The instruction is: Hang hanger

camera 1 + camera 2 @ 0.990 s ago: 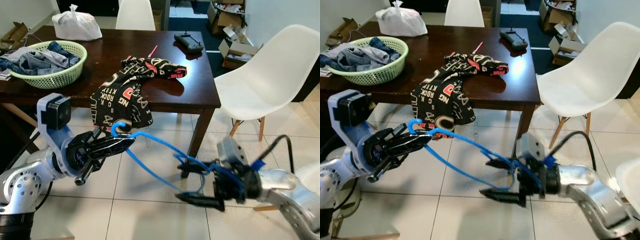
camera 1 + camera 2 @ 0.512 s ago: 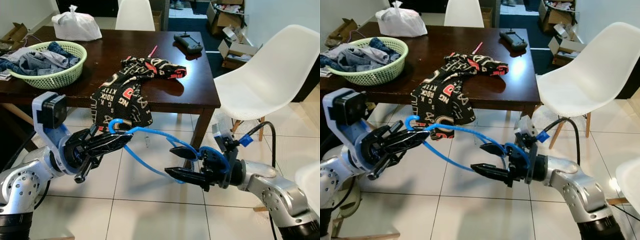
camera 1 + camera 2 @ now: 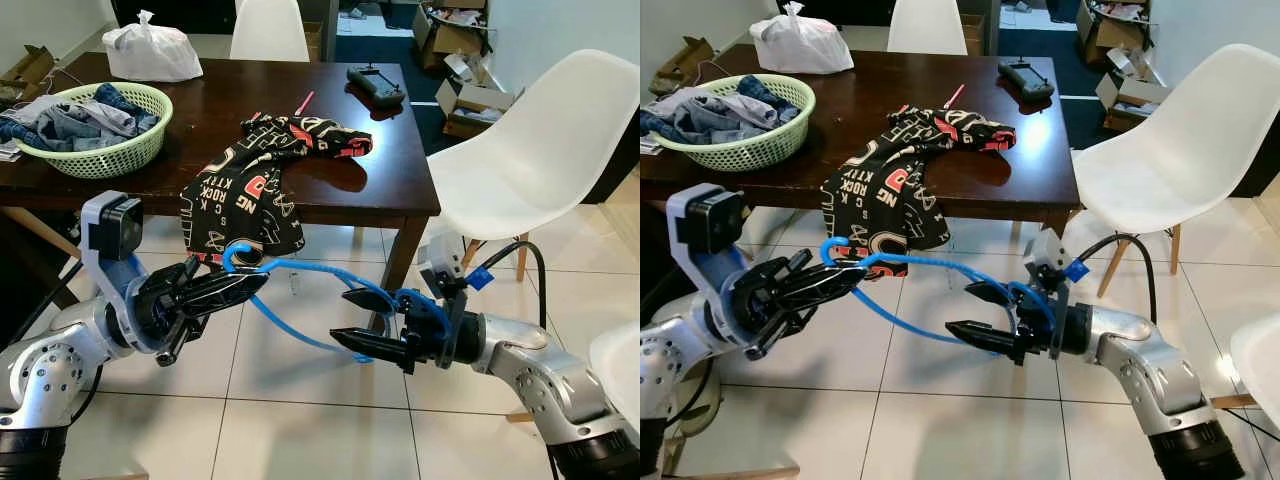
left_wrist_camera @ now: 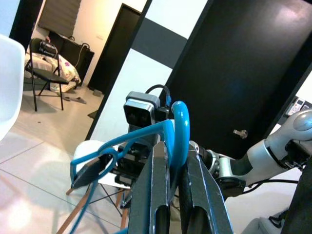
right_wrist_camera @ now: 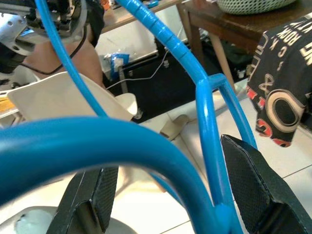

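Green laundry basket (image 3: 95, 135): on the dark tabletop (image 3: 330, 190), far left of the patterned garment, heaped with clothes.
White plastic bag (image 3: 150, 52): at the tabletop's back edge, behind the basket.
Left gripper (image 3: 225, 288): held over the tiled floor, just below the garment's hanging end; jaws clamped together on the hook of the blue hanger (image 3: 300, 300).
Black, white and red patterned garment (image 3: 255, 185): bunched on the tabletop, one end draped over the front edge.
Blue hanger: in mid-air below the garment, spanning from the left gripper to the right gripper, hook just in front of the hanging cloth.
Black handheld controller (image 3: 377, 85): behind the garment, near the tabletop's far right corner.
Right gripper (image 3: 360, 318): low, right of the garment, beside the table leg; jaws apart, the hanger's far end looped about them.
White chair (image 3: 540, 150): right of the tabletop.
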Controlling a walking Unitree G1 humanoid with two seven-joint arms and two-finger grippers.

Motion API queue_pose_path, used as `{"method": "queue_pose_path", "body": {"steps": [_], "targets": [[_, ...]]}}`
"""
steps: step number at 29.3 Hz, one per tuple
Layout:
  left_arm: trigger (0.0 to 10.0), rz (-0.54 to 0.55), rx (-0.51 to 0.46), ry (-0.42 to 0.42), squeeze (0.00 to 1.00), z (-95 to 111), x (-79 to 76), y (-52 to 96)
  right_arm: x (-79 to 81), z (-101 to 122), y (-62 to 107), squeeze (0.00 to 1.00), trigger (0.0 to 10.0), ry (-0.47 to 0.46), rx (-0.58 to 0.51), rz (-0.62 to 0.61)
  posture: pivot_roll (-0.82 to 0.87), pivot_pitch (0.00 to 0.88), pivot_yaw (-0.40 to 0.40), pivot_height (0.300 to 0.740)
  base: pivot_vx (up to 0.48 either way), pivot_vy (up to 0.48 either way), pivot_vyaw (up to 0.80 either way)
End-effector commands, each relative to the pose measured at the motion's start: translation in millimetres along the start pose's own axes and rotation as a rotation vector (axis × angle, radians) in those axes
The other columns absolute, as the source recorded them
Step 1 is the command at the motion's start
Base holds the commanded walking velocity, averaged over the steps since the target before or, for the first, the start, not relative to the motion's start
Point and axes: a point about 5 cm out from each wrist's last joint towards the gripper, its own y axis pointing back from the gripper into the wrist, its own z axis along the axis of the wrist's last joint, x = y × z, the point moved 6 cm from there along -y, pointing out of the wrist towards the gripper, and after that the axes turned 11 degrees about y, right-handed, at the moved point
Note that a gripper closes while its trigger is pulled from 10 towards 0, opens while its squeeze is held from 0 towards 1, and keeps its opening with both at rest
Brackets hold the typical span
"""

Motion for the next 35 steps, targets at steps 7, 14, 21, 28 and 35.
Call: {"method": "queue_pose_path", "body": {"steps": [7, 14, 21, 28, 35], "targets": [[0.0, -0.261, 0.005, -0.063, 0.00, 10.9, -42.9, -7.2, -88.6, -100.6, 116.0, 0.00, 10.0, -0.158, 0.434, -0.729, -0.03, 0.151, 0.002, 0.740, 0.000, 0.000, 0.00], [0.0, -0.262, 0.003, -0.061, 0.00, 10.4, -43.5, -8.2, -81.8, -113.5, 115.7, 0.00, 10.0, -0.121, 0.526, -0.692, -0.03, 0.152, 0.005, 0.740, 0.000, 0.000, 0.00], [0.0, -0.266, 0.002, -0.057, 0.00, 8.8, -43.7, -9.9, -91.3, -84.6, 103.6, 0.00, 10.0, -0.177, 0.298, -0.714, -0.03, 0.149, 0.008, 0.740, 0.000, 0.000, 0.00], [0.0, -0.261, -0.001, -0.062, 0.00, 9.9, -42.8, -9.7, -115.3, -42.7, 117.5, 0.00, 10.0, -0.168, 0.014, -0.844, -0.03, 0.145, 0.007, 0.740, 0.000, 0.000, 0.00], [0.0, -0.260, -0.004, -0.065, 0.00, 10.0, -42.6, -9.9, -128.1, -47.7, 132.7, 0.00, 10.0, -0.141, 0.044, -0.978, -0.03, 0.141, 0.007, 0.740, 0.000, 0.000, 0.00]]}}
